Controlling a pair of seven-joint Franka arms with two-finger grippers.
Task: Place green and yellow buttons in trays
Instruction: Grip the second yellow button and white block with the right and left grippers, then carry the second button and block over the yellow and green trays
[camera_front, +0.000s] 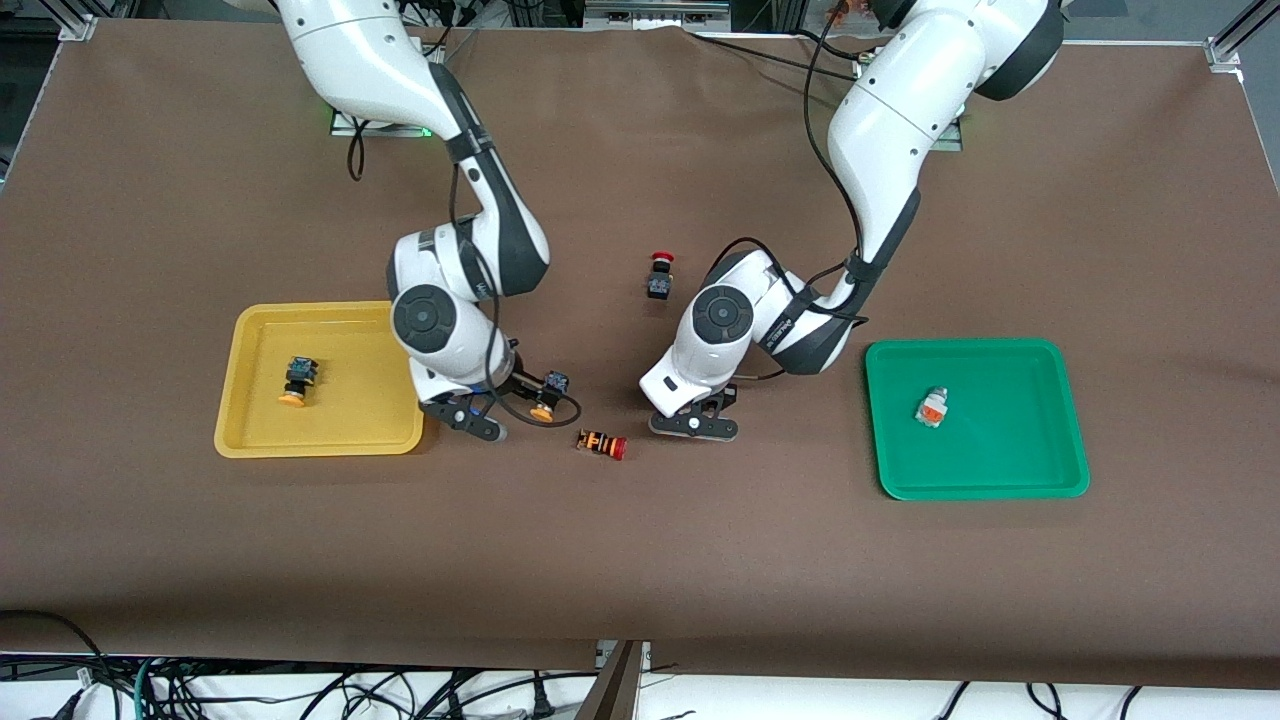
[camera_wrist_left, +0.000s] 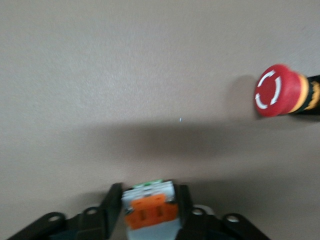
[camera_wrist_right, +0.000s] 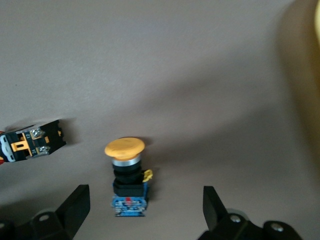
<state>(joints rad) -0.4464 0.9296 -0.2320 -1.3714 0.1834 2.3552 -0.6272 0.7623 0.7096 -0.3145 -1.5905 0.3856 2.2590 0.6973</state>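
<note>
My right gripper (camera_front: 512, 405) is open and low beside the yellow tray (camera_front: 250, 440). In the right wrist view its fingers (camera_wrist_right: 77, 200) stand apart on both sides of a yellow-capped button (camera_wrist_right: 127, 175), which lies on the table (camera_front: 548, 394). Another yellow-capped button (camera_front: 298, 382) lies in the yellow tray. My left gripper (camera_front: 695, 425) is closing on a white button with an orange patch (camera_wrist_left: 150, 212), low over the table's middle. A second white button (camera_front: 932, 406) lies in the green tray (camera_front: 1040, 470).
An orange-striped button with a red cap (camera_front: 603, 444) lies between the two grippers and also shows in the left wrist view (camera_wrist_left: 285, 92). A black button with a red cap (camera_front: 660, 275) stands farther from the front camera.
</note>
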